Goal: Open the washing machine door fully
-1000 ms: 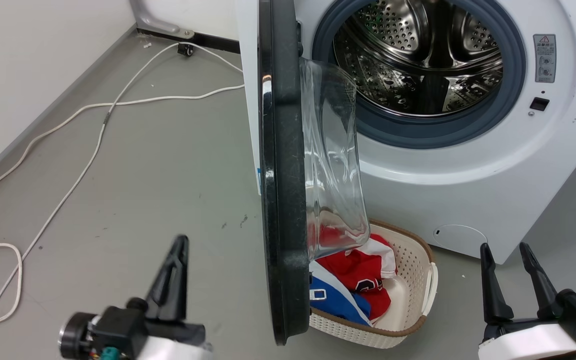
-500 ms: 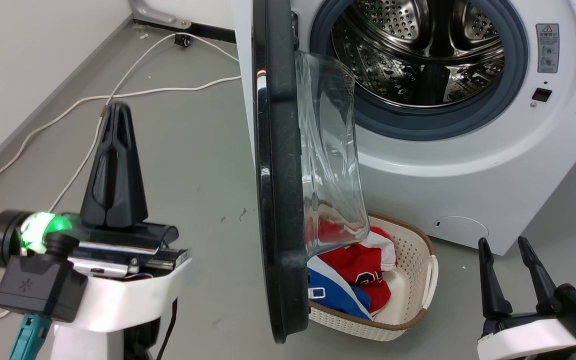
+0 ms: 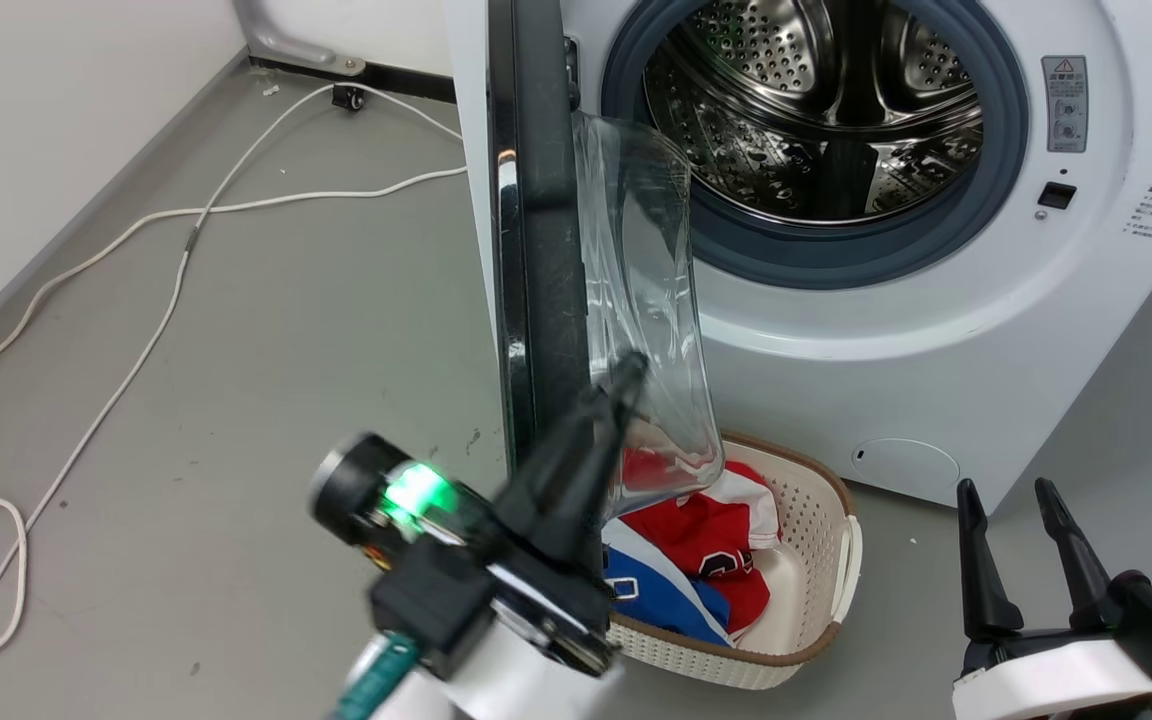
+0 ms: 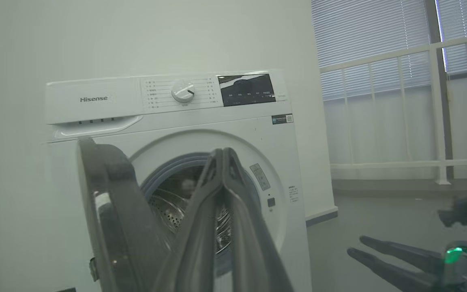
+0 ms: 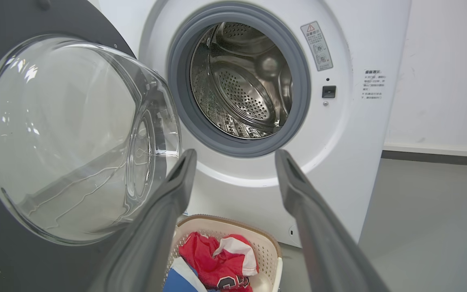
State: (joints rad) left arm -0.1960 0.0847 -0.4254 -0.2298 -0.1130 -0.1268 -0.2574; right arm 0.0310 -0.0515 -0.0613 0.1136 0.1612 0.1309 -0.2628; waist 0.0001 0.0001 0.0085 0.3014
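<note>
L pincer (image 3: 631,368) swung right; closed tips now at door (image 3: 526,200) glass

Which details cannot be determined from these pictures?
- Head view: whether the left claw touches the round glossy black washing machine door; blur hides it.
- Head view: the door's top, cut by the edge.
- Left wrist view: text on the dark display of the white washing machine, blurred.
- Head view: left part of the cream perforated basket, behind the door.

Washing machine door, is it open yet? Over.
Left gripper jaws shut, right gripper jaws open. Washing machine door partly open, left tip by its glass. Laundry basket beneath.
</note>
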